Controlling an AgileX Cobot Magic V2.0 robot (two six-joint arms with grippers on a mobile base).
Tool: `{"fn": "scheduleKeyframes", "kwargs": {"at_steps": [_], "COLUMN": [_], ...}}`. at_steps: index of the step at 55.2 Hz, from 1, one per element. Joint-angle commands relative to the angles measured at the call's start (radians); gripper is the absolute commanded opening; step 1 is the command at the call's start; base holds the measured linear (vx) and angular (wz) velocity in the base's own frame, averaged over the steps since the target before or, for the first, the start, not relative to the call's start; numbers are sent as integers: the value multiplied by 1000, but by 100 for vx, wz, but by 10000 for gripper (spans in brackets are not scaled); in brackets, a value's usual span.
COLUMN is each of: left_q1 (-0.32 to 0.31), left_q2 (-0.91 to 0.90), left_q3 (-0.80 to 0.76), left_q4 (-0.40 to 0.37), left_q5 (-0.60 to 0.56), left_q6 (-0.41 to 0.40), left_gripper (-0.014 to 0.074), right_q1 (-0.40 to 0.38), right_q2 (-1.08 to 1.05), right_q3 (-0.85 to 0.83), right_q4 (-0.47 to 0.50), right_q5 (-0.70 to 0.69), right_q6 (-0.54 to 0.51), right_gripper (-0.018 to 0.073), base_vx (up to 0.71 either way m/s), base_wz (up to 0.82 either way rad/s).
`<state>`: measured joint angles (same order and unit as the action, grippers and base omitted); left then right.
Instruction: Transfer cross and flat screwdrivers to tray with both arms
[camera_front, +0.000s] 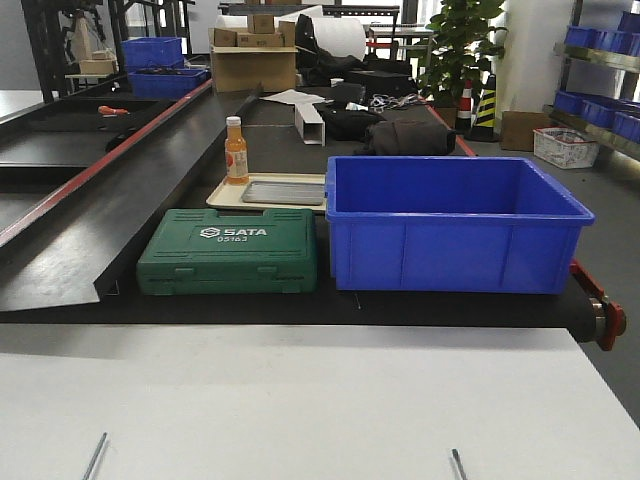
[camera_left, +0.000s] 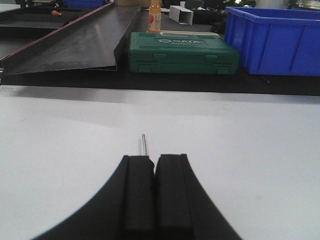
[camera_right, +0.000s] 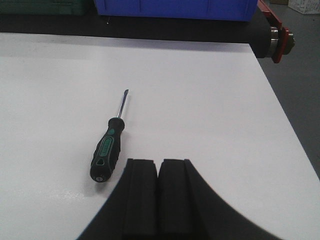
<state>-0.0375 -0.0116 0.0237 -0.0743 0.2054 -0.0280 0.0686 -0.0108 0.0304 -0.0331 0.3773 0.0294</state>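
Right wrist view shows the right gripper (camera_right: 158, 165), jaws pressed together, with the green-handled screwdriver (camera_right: 106, 150) lying on the table (camera_right: 200, 100) at its ten o'clock. The left gripper (camera_left: 154, 161), also closed, has a shaft tip (camera_left: 143, 145) at twelve. Descending closed or off-centre could roll either tool away.

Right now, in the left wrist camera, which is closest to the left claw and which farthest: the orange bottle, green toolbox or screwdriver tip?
1. Screwdriver tip: just ahead of the left claw, on the white table.
2. Green toolbox: beyond the table, centre.
3. Orange bottle: behind the toolbox, farthest back.
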Motion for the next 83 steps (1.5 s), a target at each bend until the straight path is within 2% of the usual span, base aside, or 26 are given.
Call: {"fn": "scheduleKeyframes", "kwargs": {"at_steps": [1,33,36,41,55,65,69,72,75,79,83], "left_q1": [-2,-2,-2,-2,-2,-2,-2,-2,-2,-2,-1], "left_q2": [-3,-3,-3,-3,-3,-3,-3,-3,3,37,104], "left_q3": [-28,-28,-28,-28,-30,-36,-64,-115,-192,-316,-449], "left_q4": [-2,-2,-2,-2,-2,-2,-2,-2,-2,-2,-2], "left_q5": [-95,-153,-157,-184,-341,-519,-565,-560,-548,-501,-392], "left_q6": [-3,-4,-4,-4,-4,-10,-14,-14,-11,-5,28], "left_gripper": [-6,-6,-6,-6,-6,-6,-6,-3,-2,2,9], "right_q1": [-1,-1,-2,-2,-1,-2,-2,-2,-2,-2,-2], "right_q2": [-5,-5,-5,-5,-5,-5,-5,-1,17,76,157], "right_q3": [6,6,6,6,6,4,-15,-56,-132,-253,-368], "right_q4": [-4,-4,-28,-130,-116,-112,-71,-16,33,46,33], "right_q5": [-76,-76,-78,-101,-369,-636,-737,-720,-646,-521,-410], "right_q6": [-2,-2,-15,-54,69,73,87,91,77,49,28], "right_gripper": [-8,-8,-8,-8,-8,-8,-8,-8,-8,-8,-8], "base_vx": [0,0,0,0,0,0,0,0,0,0,0], "base_wz": [0,0,0,0,0,0,0,0,0,0,0]}}
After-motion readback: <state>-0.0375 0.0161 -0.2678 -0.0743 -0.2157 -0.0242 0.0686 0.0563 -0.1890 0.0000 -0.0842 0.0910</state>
